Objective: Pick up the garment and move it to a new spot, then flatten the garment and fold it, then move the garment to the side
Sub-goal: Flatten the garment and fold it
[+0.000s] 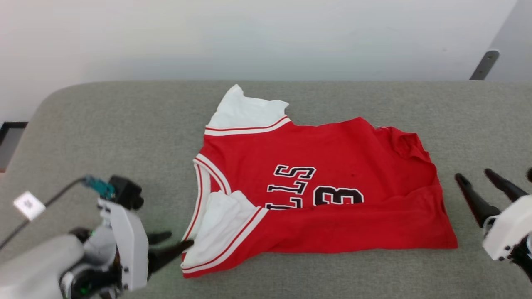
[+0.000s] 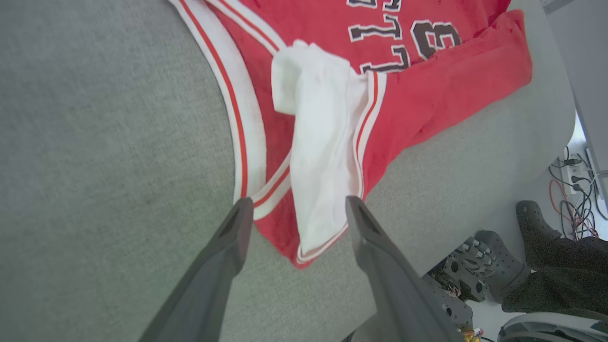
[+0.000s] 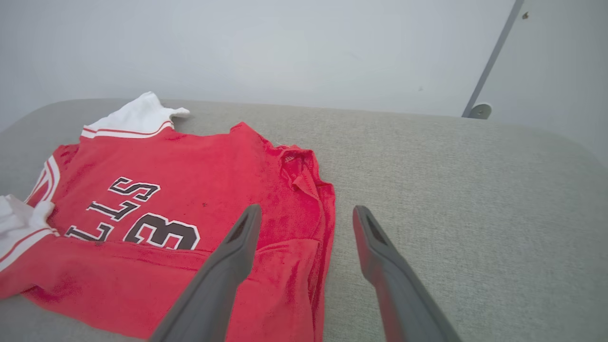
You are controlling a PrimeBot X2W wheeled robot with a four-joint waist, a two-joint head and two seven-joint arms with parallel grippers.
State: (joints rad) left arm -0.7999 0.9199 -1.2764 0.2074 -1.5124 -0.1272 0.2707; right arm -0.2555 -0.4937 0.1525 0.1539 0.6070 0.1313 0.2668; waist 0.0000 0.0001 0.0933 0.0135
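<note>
The garment (image 1: pixel 332 166), a red jersey with white sleeves and dark lettering, lies on the grey padded table with its near edge folded up over the front. My left gripper (image 1: pixel 178 243) stands open at the lower left, fingers pointing at the folded near sleeve. In the left wrist view that white sleeve (image 2: pixel 323 156) lies just beyond the spread left gripper (image 2: pixel 294 209), not held. My right gripper (image 1: pixel 478 176) is open to the right of the jersey's hem, clear of it. In the right wrist view the right gripper (image 3: pixel 306 216) hovers over the garment's (image 3: pixel 190 204) right edge.
The grey table (image 1: pixel 104 137) has rounded corners and bare fabric left, right and behind the jersey. A pale wall stands behind it. In the left wrist view, past the table's edge, are a person's dark shoe (image 2: pixel 536 228), cables (image 2: pixel 570 190) and robot parts.
</note>
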